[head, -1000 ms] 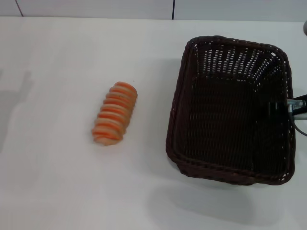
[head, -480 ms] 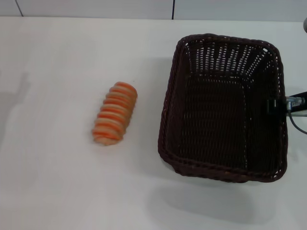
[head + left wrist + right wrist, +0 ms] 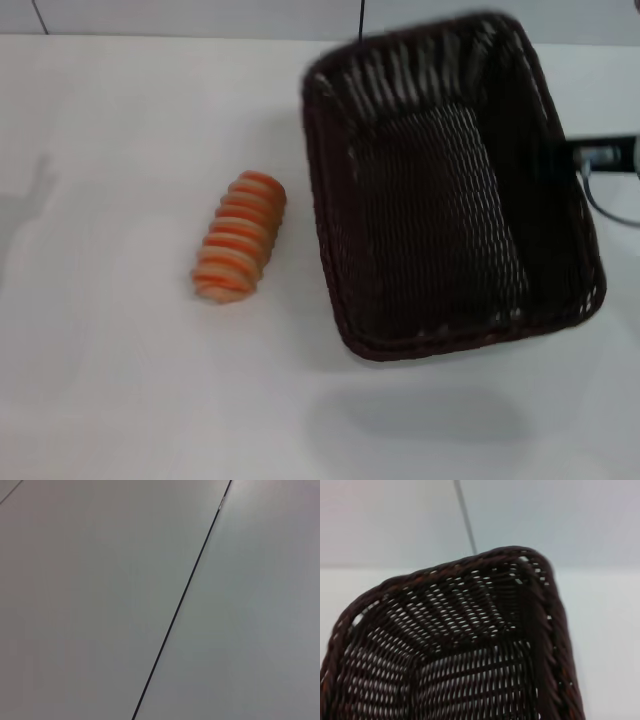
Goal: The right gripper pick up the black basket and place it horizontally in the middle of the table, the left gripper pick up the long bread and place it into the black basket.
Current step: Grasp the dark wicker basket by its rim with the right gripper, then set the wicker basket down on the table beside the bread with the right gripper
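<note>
The black basket (image 3: 440,190) hangs above the white table (image 3: 120,380) at the right, tilted, with its shadow on the tabletop below it. My right gripper (image 3: 585,156) holds the basket by its right rim; only a small part of the gripper shows at the right edge. The right wrist view looks into the basket's woven inside (image 3: 470,645). The long bread (image 3: 240,237), tan with orange stripes, lies on the table left of the basket and apart from it. My left gripper is out of view; the left wrist view shows only a plain grey surface with a dark seam.
A grey wall with a dark vertical seam (image 3: 361,18) runs along the table's far edge. Bare tabletop lies left of the bread and in front of the basket.
The basket has risen off the table, moved left and towards the far edge, and swung to a new angle. The bread has not moved.
</note>
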`<state>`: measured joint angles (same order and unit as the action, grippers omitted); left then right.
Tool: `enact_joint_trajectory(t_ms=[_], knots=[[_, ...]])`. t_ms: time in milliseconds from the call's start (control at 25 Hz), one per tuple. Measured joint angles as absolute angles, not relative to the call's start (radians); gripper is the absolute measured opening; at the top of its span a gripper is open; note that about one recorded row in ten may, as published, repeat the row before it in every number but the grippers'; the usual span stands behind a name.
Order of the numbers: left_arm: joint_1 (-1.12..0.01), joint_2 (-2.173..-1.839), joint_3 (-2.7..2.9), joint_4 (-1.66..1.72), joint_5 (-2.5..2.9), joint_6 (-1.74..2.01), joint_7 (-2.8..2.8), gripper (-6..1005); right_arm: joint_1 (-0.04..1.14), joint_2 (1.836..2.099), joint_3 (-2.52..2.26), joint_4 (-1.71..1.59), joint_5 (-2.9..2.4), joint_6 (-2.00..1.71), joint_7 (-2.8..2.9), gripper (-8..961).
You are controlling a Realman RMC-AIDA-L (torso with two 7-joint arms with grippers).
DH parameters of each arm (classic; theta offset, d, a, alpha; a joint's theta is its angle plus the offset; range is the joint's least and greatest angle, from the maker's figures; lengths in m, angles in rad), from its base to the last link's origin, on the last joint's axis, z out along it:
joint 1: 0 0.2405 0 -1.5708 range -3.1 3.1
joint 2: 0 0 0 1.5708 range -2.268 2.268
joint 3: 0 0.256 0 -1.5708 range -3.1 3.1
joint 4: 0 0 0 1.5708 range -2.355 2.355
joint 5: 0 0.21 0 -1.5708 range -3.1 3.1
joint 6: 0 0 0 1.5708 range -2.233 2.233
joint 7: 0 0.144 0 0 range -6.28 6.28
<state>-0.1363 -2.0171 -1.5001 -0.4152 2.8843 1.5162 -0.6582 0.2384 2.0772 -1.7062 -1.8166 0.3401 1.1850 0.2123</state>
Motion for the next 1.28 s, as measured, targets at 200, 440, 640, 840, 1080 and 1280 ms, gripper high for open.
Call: enact_joint_trajectory(t_ms=[200, 440, 640, 840, 1080, 1280], knots=[[-0.135, -2.018, -1.511, -0.416, 2.885, 1.504, -0.651, 860, 0.211, 2.077, -1.720, -1.868, 0.341, 1.048, 0.070, 156], [-0.135, -2.024, -1.538, -0.425, 2.886, 1.471, -0.645, 860, 0.189, 2.077, -1.723, -1.955, 0.350, 0.972, -0.106, 152], [-0.139, -2.025, -1.547, -0.427, 2.886, 1.470, -0.629, 860, 0.188, 2.076, -1.728, -2.030, 0.468, 0.992, -0.306, 152], [-0.144, -2.029, -1.550, -0.433, 2.886, 1.468, -0.614, 859, 0.212, 2.075, -1.712, -2.060, 0.624, 1.074, -0.499, 152], [-0.146, -2.039, -1.568, -0.440, 2.884, 1.458, -0.614, 859, 0.240, 2.075, -1.710, -2.046, 0.710, 1.158, -0.698, 151], [-0.151, -2.055, -1.599, -0.440, 2.886, 1.440, -0.601, 859, 0.288, 2.075, -1.696, -1.986, 0.792, 1.207, -0.800, 151]])
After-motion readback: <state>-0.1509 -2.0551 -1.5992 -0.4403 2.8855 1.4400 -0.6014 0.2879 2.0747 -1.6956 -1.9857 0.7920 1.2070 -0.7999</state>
